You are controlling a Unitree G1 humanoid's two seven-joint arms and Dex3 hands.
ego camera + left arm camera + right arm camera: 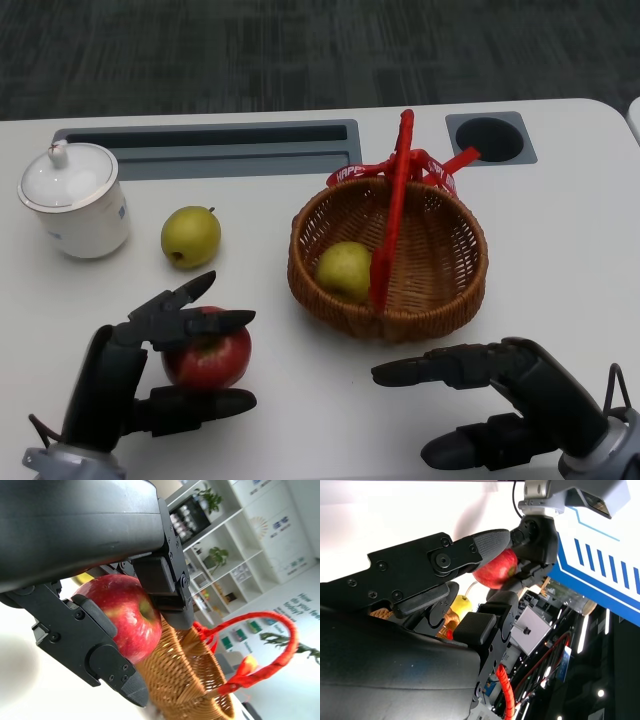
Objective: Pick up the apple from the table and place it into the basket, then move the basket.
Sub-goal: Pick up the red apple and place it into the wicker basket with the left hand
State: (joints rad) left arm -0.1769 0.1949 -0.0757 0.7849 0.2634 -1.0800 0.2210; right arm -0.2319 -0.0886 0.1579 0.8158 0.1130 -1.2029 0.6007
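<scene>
Left hand point(150, 365) grips red apple point(208, 355) — seemingly off the table.

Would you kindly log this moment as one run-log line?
left hand: grips red apple | right hand: open, near basket | basket: holds one green fruit | red apple: not yet in basket

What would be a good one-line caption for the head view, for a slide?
Left hand grips the red apple beside the wicker basket, which already holds a yellow-green fruit; right hand open.
</scene>
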